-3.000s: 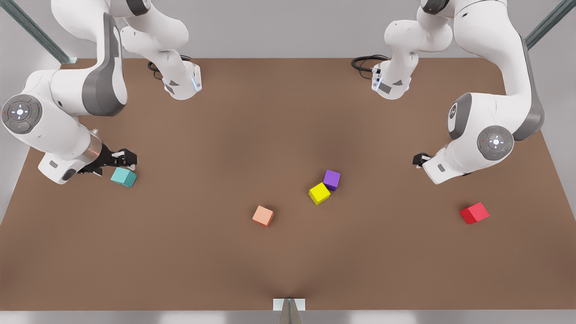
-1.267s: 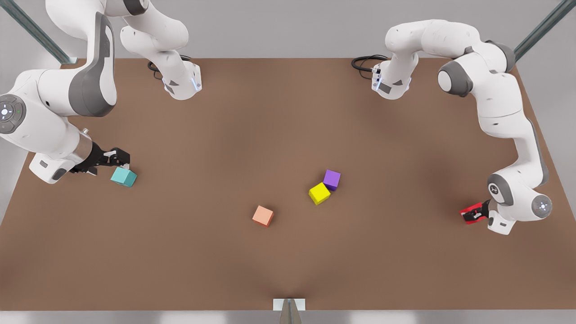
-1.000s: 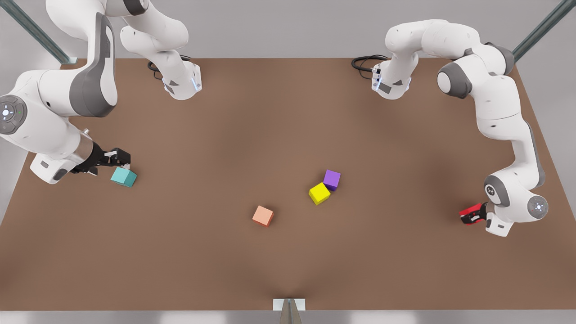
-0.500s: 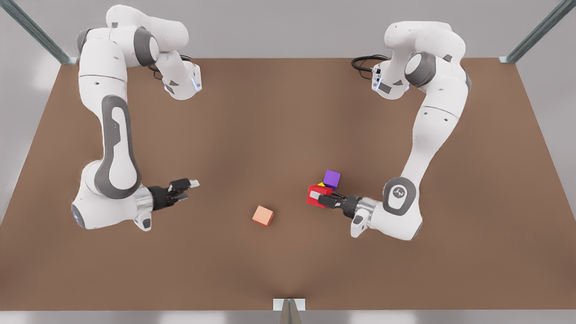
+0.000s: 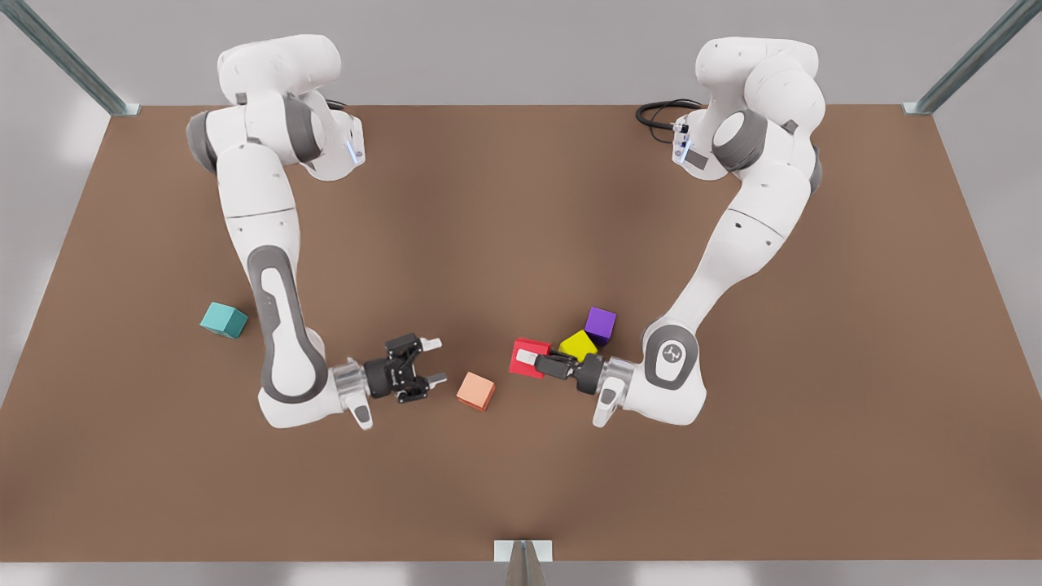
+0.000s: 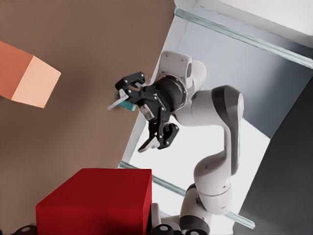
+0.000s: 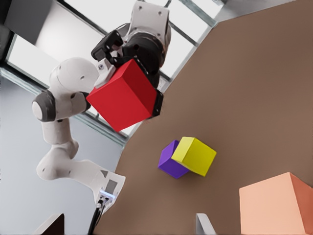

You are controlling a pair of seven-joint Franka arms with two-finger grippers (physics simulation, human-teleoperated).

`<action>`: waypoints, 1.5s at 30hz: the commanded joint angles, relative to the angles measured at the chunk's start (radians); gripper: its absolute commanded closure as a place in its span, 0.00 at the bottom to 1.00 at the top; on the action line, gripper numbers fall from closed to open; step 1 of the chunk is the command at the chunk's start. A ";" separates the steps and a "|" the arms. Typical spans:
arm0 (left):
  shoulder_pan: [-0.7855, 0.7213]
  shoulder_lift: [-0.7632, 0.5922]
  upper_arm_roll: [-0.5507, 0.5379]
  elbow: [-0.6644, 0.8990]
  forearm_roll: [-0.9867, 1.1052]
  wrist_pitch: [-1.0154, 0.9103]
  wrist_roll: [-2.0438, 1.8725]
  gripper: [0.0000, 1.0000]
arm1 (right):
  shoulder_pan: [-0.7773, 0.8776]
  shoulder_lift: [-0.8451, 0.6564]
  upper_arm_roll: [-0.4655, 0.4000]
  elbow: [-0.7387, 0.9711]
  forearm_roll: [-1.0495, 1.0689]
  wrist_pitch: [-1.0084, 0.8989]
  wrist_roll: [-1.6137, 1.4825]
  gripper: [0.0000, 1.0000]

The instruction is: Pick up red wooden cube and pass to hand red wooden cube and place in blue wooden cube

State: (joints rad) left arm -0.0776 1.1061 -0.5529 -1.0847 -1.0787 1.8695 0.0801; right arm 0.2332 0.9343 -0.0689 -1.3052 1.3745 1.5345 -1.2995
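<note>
Yellow cube [image 5: 578, 346] touches purple cube [image 5: 601, 324]; salmon cube [image 5: 475, 391] sits apart.

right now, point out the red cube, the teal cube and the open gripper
red wooden cube [image 5: 522, 366], front view, side face
blue wooden cube [image 5: 223, 312], front view, top face
right gripper [image 5: 438, 360], front view, midway between its open fingertips

In the left wrist view the red wooden cube [image 6: 95, 200] and salmon cube [image 6: 24, 76] are cropped.
</note>
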 commanded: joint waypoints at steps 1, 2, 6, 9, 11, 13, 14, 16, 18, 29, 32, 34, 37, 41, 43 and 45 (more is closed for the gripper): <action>-0.004 -0.002 -0.001 0.000 -0.032 0.013 0.276 0.49 | -0.002 0.009 0.011 -0.002 0.047 0.004 -0.609 0.00; -0.004 0.000 -0.001 -0.001 -0.037 0.013 0.276 0.49 | -0.002 0.009 0.017 0.000 0.052 0.004 -0.609 0.00; -0.004 0.001 -0.001 -0.001 -0.037 0.011 0.276 0.51 | 0.037 -0.040 0.029 -0.003 0.095 0.035 -0.659 0.00; -0.004 0.003 -0.001 -0.001 -0.037 0.011 0.276 0.51 | 0.069 -0.043 0.032 0.011 0.120 0.096 -0.733 0.00; -0.002 0.004 -0.001 -0.001 -0.037 0.011 0.274 0.51 | 0.083 -0.052 0.032 0.012 0.133 0.182 -0.823 0.00; -0.004 0.004 -0.001 -0.001 -0.037 0.011 0.274 0.51 | 0.109 -0.066 0.032 0.011 0.144 0.260 -0.833 0.00; -0.002 0.004 -0.001 -0.001 -0.037 0.011 0.276 0.51 | 0.127 -0.074 0.034 -0.002 0.179 0.299 -0.833 0.00; -0.002 0.003 -0.001 0.000 -0.035 0.013 0.273 0.50 | 0.143 -0.078 0.034 -0.005 0.205 0.348 -0.846 0.00; -0.004 0.003 -0.001 0.000 -0.037 0.030 0.271 0.50 | 0.153 -0.078 0.034 -0.017 0.231 0.355 -0.876 0.00; -0.004 0.006 -0.005 0.003 -0.056 0.053 0.274 0.49 | 0.159 -0.095 0.077 -0.040 0.253 0.342 -0.919 0.00; -0.007 0.006 -0.007 0.003 -0.056 0.057 0.274 0.49 | 0.156 -0.095 0.087 -0.040 0.253 0.342 -0.919 0.00; -0.008 0.008 -0.007 0.003 -0.058 0.059 0.274 0.49 | 0.155 -0.095 0.100 -0.040 0.253 0.343 -0.919 0.00; -0.010 0.009 -0.018 0.003 -0.060 0.079 0.274 0.49 | 0.161 -0.089 0.100 -0.040 0.268 0.352 -0.917 0.00; -0.011 0.014 -0.022 0.003 -0.072 0.085 0.276 0.49 | 0.161 -0.086 0.100 -0.040 0.268 0.355 -0.919 0.00; -0.011 0.015 -0.027 0.003 -0.072 0.086 0.276 0.49 | 0.166 -0.084 0.100 -0.040 0.268 0.363 -0.917 0.00; -0.011 0.014 -0.028 0.003 -0.072 0.088 0.276 0.49 | 0.172 -0.084 0.100 -0.040 0.270 0.369 -0.919 0.00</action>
State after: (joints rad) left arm -0.0890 1.1228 -0.5802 -1.0820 -1.1341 1.9573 0.3076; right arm 0.4023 0.8509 0.0298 -1.3456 1.6436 1.8941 -2.1174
